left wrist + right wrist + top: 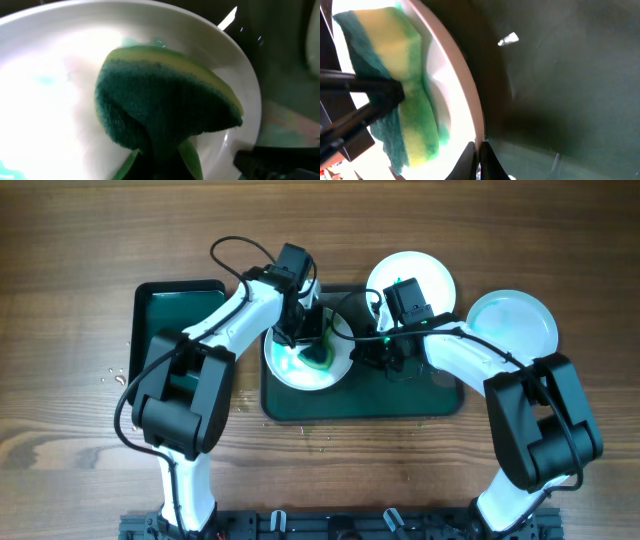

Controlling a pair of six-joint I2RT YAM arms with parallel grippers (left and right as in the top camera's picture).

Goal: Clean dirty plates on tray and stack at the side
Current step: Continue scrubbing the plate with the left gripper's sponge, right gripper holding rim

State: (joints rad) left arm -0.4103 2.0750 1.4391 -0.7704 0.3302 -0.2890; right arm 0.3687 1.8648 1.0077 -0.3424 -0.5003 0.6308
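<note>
The tray [405, 402] lies in the middle of the table [80, 260], with a smaller green bin [160, 310] just left of it. On the left half of the tray sits a smeared plate [288, 367], white with green streaks. The left gripper [299, 328] reaches in from the far side with its jaws closed on a sponge [165, 100], yellow with a dark green scouring face, which is pressed onto the plate's inner surface near the right rim. The right gripper [481, 159] is at the plate's right edge, its fingers pinched on the rim, one above and one below.

A second plate [425, 268] lies at the tray's far edge, behind the right arm; whether it rests on the rim or on the table is unclear. A third plate [518, 320] lies on the table just right of the tray's far right corner. Both look pale and largely clean from overhead, and they lie side by side, not stacked
</note>
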